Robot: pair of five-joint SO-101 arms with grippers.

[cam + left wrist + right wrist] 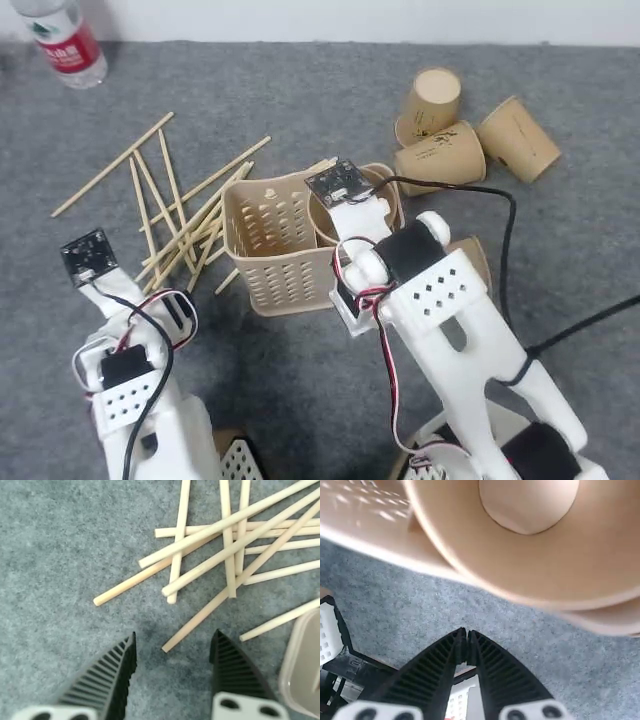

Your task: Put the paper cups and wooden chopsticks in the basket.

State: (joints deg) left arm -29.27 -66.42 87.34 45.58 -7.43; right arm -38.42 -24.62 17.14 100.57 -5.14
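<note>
Chopsticks [180, 215]: wooden, loose, criss-crossed on grey carpet [300, 90] just left of basket [270, 250]. None visibly in the basket yet.

Paper cups [440, 160]: three on their sides, from right beside the basket toward the far right. Upright cup [530, 555]: touching the basket's right wall; inside or merely beside, cannot tell.

Left claw [175, 636]: spread wide, low over the carpet, with the end of nearest chopstick [197, 619] lying between the tips.

Right claw [466, 632]: pressed together, pinching nothing, poised by the upright cup's rim.

Water bottle [65, 40]: far left corner, no part in the job.

Step in hand, by judgement: taking one chopstick with the left claw.

Handling notes:
- Lower straight down until both tips meet the carpet.
- Close across the stick, never along it.
- Grip slightly up from the free end to limit pivoting, yet short of the crossing sticks, to avoid dragging neighbours.
- Lift clear of the pile before swinging toward the basket.
- Release end-down over the open mouth, clear of the right claw.
</note>
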